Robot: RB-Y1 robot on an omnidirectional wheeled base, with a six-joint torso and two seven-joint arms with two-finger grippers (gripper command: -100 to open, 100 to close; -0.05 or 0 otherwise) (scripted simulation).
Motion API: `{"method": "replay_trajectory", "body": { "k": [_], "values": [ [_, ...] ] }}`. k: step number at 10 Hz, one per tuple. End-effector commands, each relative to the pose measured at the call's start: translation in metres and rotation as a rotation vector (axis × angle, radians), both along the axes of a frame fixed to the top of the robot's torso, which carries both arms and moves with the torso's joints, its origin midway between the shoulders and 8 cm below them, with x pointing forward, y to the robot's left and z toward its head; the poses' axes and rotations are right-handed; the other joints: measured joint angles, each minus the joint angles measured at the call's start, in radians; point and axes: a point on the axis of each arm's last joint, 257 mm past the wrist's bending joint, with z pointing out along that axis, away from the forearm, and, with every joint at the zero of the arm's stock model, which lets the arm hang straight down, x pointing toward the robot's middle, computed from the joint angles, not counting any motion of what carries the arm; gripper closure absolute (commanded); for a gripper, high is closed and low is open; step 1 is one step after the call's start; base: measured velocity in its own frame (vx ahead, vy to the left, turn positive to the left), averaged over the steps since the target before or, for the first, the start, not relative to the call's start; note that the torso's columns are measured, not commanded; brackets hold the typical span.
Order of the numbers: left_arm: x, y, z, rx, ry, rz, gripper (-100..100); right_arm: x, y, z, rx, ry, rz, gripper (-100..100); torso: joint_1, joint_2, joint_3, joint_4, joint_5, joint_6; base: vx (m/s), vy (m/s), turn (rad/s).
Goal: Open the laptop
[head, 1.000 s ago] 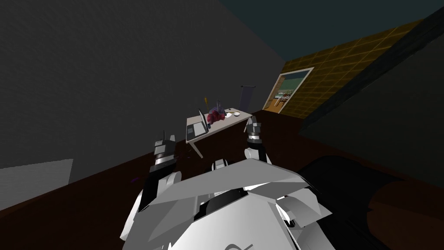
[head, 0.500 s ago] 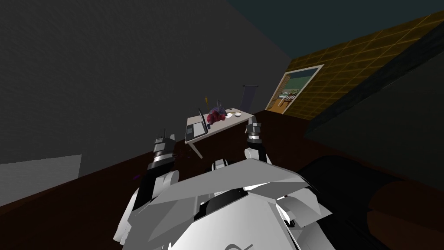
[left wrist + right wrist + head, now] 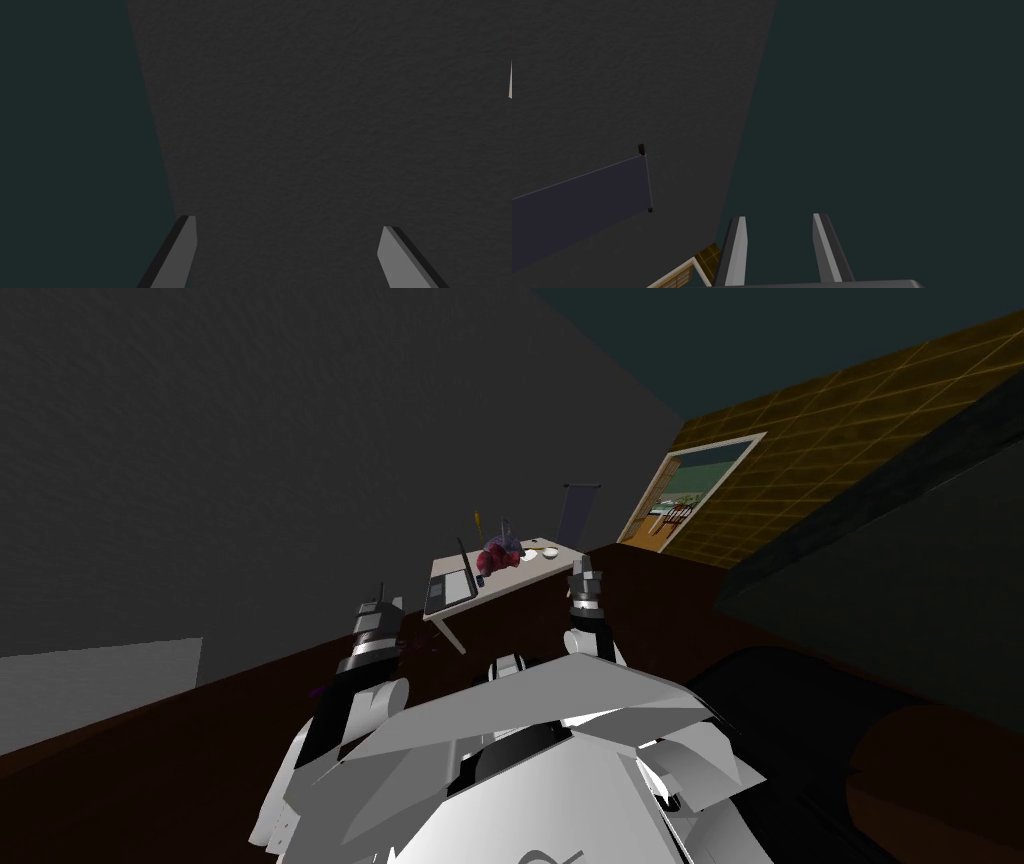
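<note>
The laptop [image 3: 449, 584] sits just left of the frame's centre, on the near end of a pale table [image 3: 532, 565] against the dark wall. Its dark lid stands up from the grey base. Beside it on the table lie a red-purple clump [image 3: 497, 556] and, farther along, a small white bowl [image 3: 548, 552].

Compared with a second ago, my head camera has turned. The framed doorway [image 3: 700, 493] at upper right has slid rightward and looks larger, and the pale patch [image 3: 100, 680] at lower left has crept toward the centre. The table has barely shifted.

The left gripper [image 3: 385, 596] is raised left of centre, well short of the table, and that arm's elbow has swung out toward the lower left. Its fingers [image 3: 186, 240] are spread wide and hold nothing. The right gripper [image 3: 581, 571] stays right of centre, below the table's far end. Its fingers [image 3: 738, 245] are parallel with a narrow gap and nothing between them.
</note>
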Motion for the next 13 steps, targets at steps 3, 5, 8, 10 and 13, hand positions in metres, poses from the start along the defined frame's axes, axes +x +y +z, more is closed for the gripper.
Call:
{"method": "replay_trajectory", "body": {
  "k": [3, 5, 8, 10, 13],
  "values": [
    [0.01, 0.007, -0.003, 0.005, 0.068, 0.016, -100, 0.0, 0.0, 0.0, 0.0, 0.0, 0.0, 0, 0.0, 0.0, 0.0, 0.0, 0.0, 0.0, 0.036, -0.073, 0.072],
    [0.013, 0.011, -0.005, 0.007, 0.095, 0.023, -100, 0.0, 0.0, 0.0, 0.0, 0.0, 0.0, 0, 0.0, 0.0, 0.0, 0.0, 0.0, 0.0, 0.036, -0.071, 0.076],
    [0.018, 0.015, -0.013, 0.004, 0.151, 0.034, -100, 0.0, 0.0, 0.0, 0.0, 0.0, 0.0, 0, 0.0, 0.0, 0.0, 0.0, 0.0, 0.0, 0.033, -0.072, 0.061],
    [0.021, 0.02, -0.017, 0.004, 0.186, 0.044, -100, 0.0, 0.0, 0.0, 0.0, 0.0, 0.0, 0, 0.0, -0.001, 0.0, 0.0, 0.0, 0.0, 0.049, -0.074, 0.059],
    [0.024, 0.027, -0.019, 0.009, 0.23, 0.061, -100, 0.0, 0.0, 0.0, 0.0, 0.0, 0.0, 0, 0.0, 0.001, 0.0, 0.0, 0.0, 0.0, 0.043, -0.089, 0.06]
  ]
}}
